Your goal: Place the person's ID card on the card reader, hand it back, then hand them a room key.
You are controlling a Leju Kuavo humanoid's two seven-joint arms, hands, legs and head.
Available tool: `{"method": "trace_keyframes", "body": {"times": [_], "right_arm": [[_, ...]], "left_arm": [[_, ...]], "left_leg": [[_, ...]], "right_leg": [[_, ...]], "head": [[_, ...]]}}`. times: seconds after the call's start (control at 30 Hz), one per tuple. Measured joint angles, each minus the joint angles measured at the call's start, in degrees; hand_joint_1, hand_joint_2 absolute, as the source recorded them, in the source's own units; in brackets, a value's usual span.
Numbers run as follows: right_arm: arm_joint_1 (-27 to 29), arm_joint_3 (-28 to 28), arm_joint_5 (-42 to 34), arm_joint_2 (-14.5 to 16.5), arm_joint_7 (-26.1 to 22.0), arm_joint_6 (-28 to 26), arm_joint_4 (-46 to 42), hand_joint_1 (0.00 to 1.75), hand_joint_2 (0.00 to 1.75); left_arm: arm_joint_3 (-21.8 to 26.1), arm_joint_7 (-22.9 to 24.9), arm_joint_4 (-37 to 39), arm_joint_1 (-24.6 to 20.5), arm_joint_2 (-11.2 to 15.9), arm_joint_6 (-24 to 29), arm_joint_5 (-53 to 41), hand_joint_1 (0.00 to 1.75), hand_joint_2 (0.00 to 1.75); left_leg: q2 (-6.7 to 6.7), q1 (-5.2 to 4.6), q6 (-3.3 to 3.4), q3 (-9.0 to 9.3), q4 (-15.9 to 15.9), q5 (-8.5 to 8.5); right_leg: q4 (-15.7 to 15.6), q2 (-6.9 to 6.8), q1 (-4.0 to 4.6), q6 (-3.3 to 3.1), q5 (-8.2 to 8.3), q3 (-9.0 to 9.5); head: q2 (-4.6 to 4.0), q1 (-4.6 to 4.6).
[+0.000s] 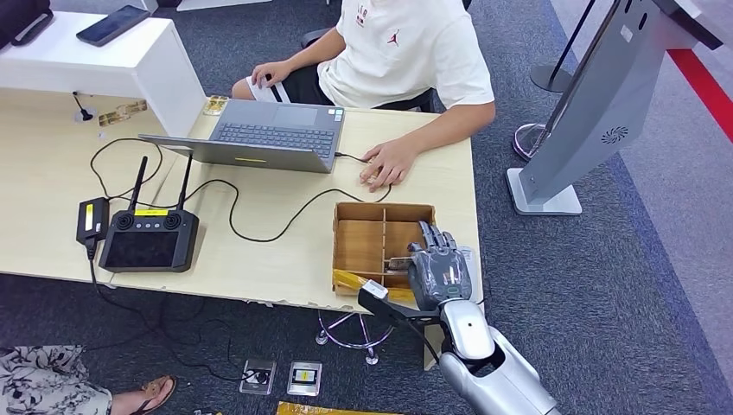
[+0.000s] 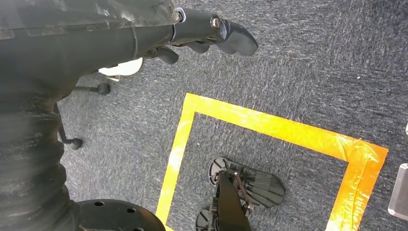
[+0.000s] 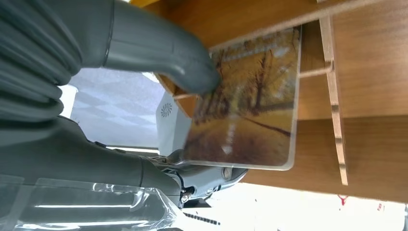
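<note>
Card (image 3: 245,103) with an autumn tree-lined road printed on it sits pinched in my right hand (image 1: 439,270), thumb (image 3: 159,53) pressed on its face and darker fingers (image 3: 211,175) under its edge. I see the hand over the wooden divided tray (image 1: 359,246) at the desk's (image 1: 259,259) front right corner, and the card is just above the tray's partitions. A person in a white shirt (image 1: 406,52) sits at the far edge, one hand (image 1: 389,162) resting on the desk just behind the tray, beside a grey laptop (image 1: 268,137). A black controller (image 1: 147,240) lies near the front left. My left hand (image 2: 211,33) hangs over grey carpet with its fingers open, holding nothing.
</note>
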Motion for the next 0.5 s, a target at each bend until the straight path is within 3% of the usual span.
{"method": "trace_keyframes", "body": {"times": [0.5], "right_arm": [[0.28, -0.05, 1.43, -0.18, -0.67, -0.02, -2.66, 0.0, 1.75]], "left_arm": [[-0.01, -0.01, 0.0, -0.05, 0.01, 0.15, 0.53, 0.0, 1.75]], "left_leg": [[0.03, 0.0, 0.0, 0.04, 0.0, 0.0]], "right_leg": [[0.01, 0.01, 0.0, 0.0, 0.01, 0.02]], "head": [[0.0, 0.01]]}}
